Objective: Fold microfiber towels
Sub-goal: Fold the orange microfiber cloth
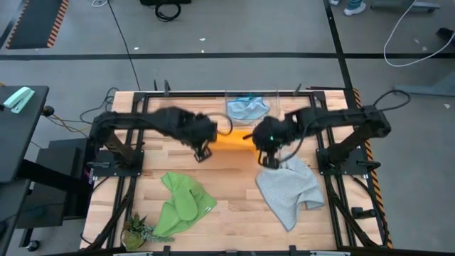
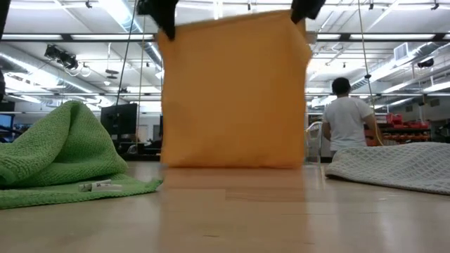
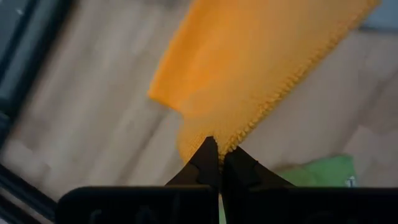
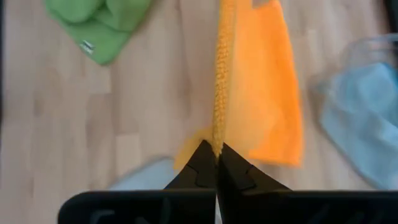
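Both grippers held the yellow-orange towel (image 2: 232, 95) by its upper corners, clear of the table (image 1: 234, 206) save perhaps the lower hem, which the low view left unclear. It hung as an upright sheet, its top edge running from the left gripper (image 1: 204, 149) across to the right gripper (image 1: 266, 155); each pair of fingers was clenched on the hem. The bright green towel (image 1: 181, 203) lay crumpled at front left, the light grey towel (image 1: 288, 188) spread at front right, the light blue towel (image 1: 247, 109) at the far edge.
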Controlling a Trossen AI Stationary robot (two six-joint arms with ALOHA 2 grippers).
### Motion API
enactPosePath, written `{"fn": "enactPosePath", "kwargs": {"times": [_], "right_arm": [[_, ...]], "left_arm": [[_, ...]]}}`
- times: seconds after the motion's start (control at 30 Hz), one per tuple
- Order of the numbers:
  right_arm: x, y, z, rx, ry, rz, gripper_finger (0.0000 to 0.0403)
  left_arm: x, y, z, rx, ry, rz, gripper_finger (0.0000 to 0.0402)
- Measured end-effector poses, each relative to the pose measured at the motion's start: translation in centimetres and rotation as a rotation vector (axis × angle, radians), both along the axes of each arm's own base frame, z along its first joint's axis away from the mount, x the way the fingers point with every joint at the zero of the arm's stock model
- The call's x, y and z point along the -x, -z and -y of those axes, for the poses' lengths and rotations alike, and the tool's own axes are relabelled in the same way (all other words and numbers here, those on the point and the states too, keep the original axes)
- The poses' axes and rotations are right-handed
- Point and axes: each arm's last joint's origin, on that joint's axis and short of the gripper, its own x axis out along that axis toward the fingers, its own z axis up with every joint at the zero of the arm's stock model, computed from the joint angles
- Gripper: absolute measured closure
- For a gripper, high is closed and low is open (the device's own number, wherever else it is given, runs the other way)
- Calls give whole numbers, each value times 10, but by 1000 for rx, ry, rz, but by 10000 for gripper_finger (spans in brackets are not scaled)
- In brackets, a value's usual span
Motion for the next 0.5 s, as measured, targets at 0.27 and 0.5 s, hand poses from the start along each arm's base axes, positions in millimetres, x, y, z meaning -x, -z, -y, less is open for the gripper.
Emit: {"fn": "enactPosePath", "kwargs": {"times": [0.27, 0.5], "right_arm": [[11, 68, -31, -150, 4, -26, 403], [11, 108, -34, -209, 31, -12, 403]], "left_arm": [[-3, 71, 39, 154, -7, 110, 397], [0, 101, 59, 173, -34, 112, 398]]}}
